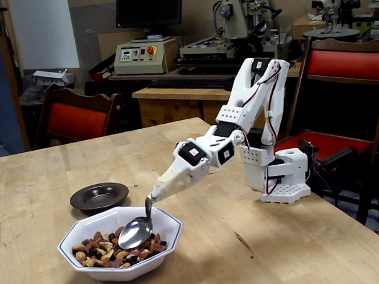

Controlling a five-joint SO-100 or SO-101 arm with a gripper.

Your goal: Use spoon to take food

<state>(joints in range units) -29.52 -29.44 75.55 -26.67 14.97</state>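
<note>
In the fixed view my gripper point(160, 188) is wrapped in beige tape and shut on the handle of the spoon point(135, 233). The spoon hangs down from it, its shiny oval bowl tilted and resting on or just above the right part of the food point(100, 246). The food is a mix of brown nuts, pale cashews and dark pieces filling the white octagonal bowl point(167, 225) near the table's front edge. The tape hides the fingertips.
A small dark round saucer point(100, 196) sits just behind and left of the white bowl. The arm's white base point(282, 177) stands at the right on the wooden table point(267, 246). Red chairs and workshop machines fill the background.
</note>
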